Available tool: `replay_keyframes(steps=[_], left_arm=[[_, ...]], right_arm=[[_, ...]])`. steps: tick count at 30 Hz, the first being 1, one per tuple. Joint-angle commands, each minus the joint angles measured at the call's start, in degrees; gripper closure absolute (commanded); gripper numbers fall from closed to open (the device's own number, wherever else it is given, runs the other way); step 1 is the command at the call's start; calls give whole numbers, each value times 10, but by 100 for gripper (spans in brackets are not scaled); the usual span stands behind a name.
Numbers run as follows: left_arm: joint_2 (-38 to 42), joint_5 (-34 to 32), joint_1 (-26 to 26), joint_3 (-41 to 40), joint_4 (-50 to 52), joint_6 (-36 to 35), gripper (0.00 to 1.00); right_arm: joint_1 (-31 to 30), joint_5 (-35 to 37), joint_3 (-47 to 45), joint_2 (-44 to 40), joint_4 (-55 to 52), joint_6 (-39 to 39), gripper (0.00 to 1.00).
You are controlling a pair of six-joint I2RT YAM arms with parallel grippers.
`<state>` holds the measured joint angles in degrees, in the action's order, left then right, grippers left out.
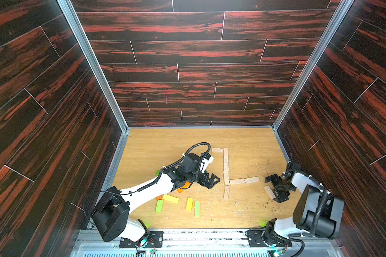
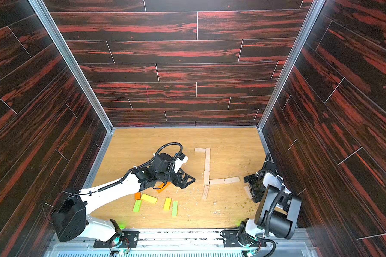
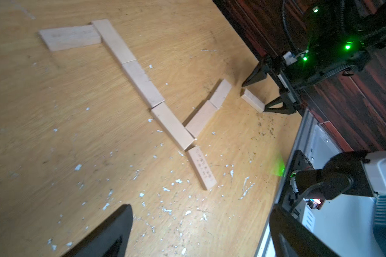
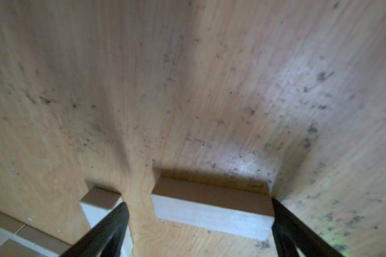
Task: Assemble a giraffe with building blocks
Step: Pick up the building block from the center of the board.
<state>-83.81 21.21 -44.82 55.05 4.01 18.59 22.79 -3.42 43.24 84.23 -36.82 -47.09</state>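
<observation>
We look down on a light-oak worktop (image 1: 161, 142) bearing pale wooden planks (image 1: 226, 159) laid flat, end to end, in an angular line. A lone pale plank (image 1: 269, 192) lies apart. Green, yellow and orange planks (image 1: 170, 198) lie scattered amid pale chips (image 3: 78, 167) and dark specks (image 4: 322, 76).

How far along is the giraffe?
Laid flat already: a head block, neck column, body row and one leg block. In hand: nothing gripped; the open right gripper straddles a loose plain block. Probably left: more legs; the coloured blocks near the open left gripper lie unplaced.
</observation>
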Motion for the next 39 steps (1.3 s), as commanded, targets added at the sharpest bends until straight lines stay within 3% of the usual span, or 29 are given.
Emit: replay_keyframes(steps=[1,13,28,34,39], left_arm=[[11,7,2,-10,-19,0,2],[21,0,8,-21,-18,-1,2],[42,-19,15,-39,-16,-2,2],[50,-21,16,-46,-20,-1,2],[53,-23,17,-50,-22,0,2]], right_arm=[[-5,2,-9,42,23,7,2],[-10,21,3,82,19,8,2],[-10,48,82,-25,-65,66,1],[-10,48,96,22,-50,77,2],[-10,58,100,62,-34,90,13]])
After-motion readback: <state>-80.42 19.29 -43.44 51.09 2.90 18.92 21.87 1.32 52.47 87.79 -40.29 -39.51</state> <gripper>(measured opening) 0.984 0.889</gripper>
